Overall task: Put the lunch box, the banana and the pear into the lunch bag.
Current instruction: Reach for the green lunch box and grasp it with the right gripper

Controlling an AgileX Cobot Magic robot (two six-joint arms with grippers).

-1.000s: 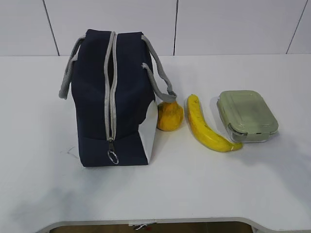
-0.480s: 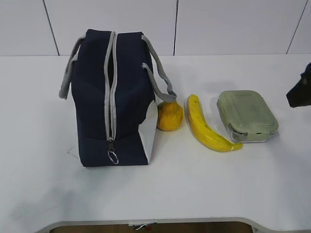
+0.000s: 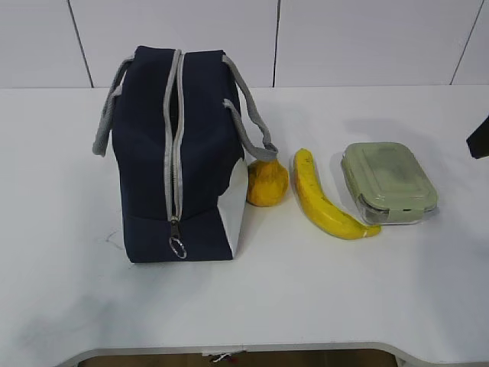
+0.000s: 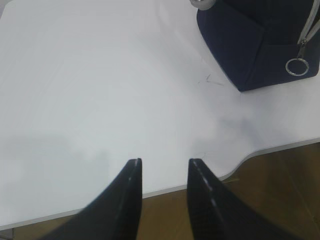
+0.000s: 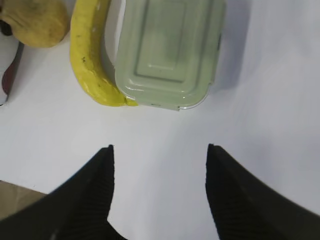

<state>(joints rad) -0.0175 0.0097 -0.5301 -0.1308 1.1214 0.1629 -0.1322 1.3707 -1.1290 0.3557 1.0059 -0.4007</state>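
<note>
The navy lunch bag [image 3: 200, 153] stands on the table's left half, its zipper ring pull [image 3: 177, 247] at the near end. The pear [image 3: 267, 183] lies against the bag's right side. To its right lie the banana [image 3: 325, 202], then the green-lidded lunch box [image 3: 388, 183]. My right gripper [image 5: 159, 147] is open and empty, above the table just short of the lunch box [image 5: 170, 50], with the banana [image 5: 92, 65] and pear [image 5: 37, 22] to its left. My left gripper [image 4: 164, 161] is open and empty over the table's front edge, left of the bag [image 4: 250, 40].
A dark part of my right arm [image 3: 480, 139] shows at the exterior view's right edge. The white table [image 3: 306, 290] ends in a curved front edge [image 4: 260, 150]. A white panelled wall stands behind.
A dark part of the right arm came into the exterior view at the right edge, then drew back toward that edge. The bag, fruit and lunch box have not moved.
</note>
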